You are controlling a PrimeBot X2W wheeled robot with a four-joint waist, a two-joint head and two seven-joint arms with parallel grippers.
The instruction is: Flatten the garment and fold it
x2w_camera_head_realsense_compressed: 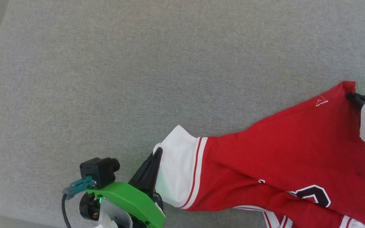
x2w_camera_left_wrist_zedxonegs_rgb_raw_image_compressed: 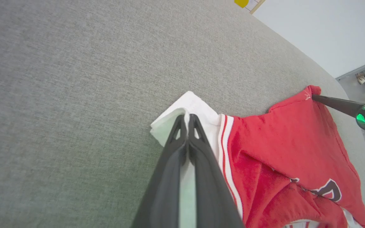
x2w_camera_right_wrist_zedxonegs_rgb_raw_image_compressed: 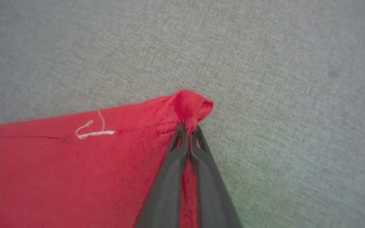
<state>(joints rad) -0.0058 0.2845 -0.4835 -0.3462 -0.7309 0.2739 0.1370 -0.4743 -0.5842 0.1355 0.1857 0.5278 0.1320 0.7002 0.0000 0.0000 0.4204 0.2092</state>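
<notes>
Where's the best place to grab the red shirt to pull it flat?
Its two far ends: the white sleeve from the left, the red corner from the right. The shirt lies long and rumpled between them. The left hand and right hand pinch there.

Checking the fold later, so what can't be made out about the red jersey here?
Head view: the garment runs off the bottom and right edges, and folds partly hide its black print.
Head view: the right gripper is partly cut by the right edge.
Left wrist view: the left gripper covers the white sleeve where it pinches.
Right wrist view: the white mark is too small to read.
</notes>
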